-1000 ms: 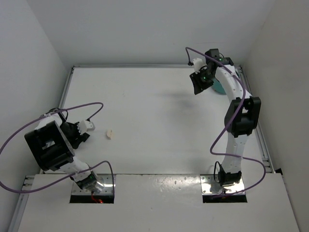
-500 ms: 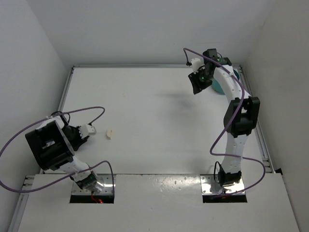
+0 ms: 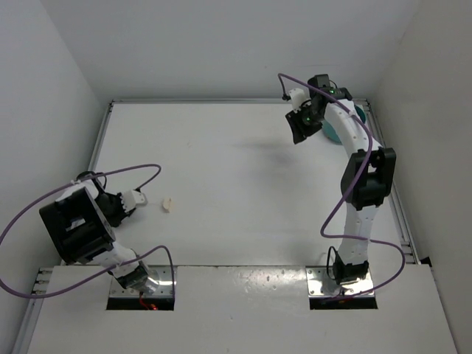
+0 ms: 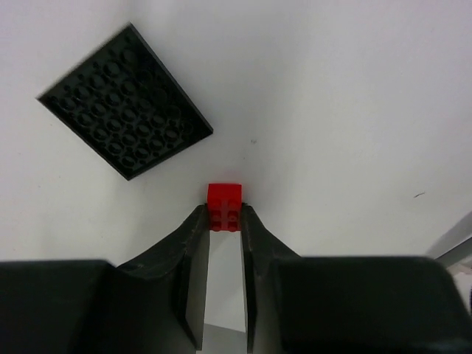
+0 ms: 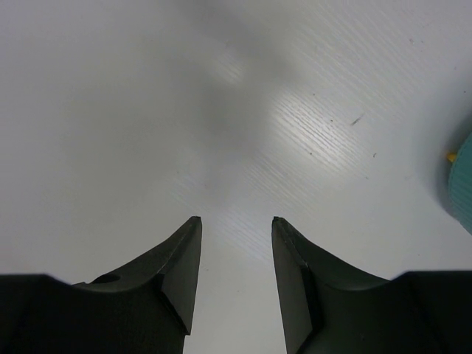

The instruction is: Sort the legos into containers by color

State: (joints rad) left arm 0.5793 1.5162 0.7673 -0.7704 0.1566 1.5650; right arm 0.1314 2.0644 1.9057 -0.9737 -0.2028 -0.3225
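Left claw [image 4: 224,218] is clamped on a red brick [image 4: 224,197], but only at the very tips. About half the brick is caught; the rest sticks out toward 12 o'clock. The brick is not lifted yet, still resting on the desk [image 3: 236,184].

Risks:
- The brick could be squirted out or twisted when lifted, because little pad is engaged and the plastic is smooth.
- A long carry is needed. The left claw sits at 8 o'clock of the desk and the teal dish [image 3: 333,134] at 1 o'clock, so a marginal pinch could let go mid-traverse.
- The right claw [image 5: 236,228] stands apart and holds nothing, just beside the dish. The approach could be blocked or the arms knocked together.
- A black studded plate [image 4: 125,102] lies at 11 o'clock of the brick, apart from it. It could be clipped by a swing that way.
- The wrong wedge could be picked. The dish's inside is not visible here.

Looks:
- Red brick: tiny, glossy, squarish, with studs visible between the tips.
- Cream brick [image 3: 168,204]: loose on the desk at 3 o'clock of the left claw.
- Dish: only its teal rim is seen at 3 o'clock in the right wrist view, with a yellow speck [image 5: 450,156] at its edge.
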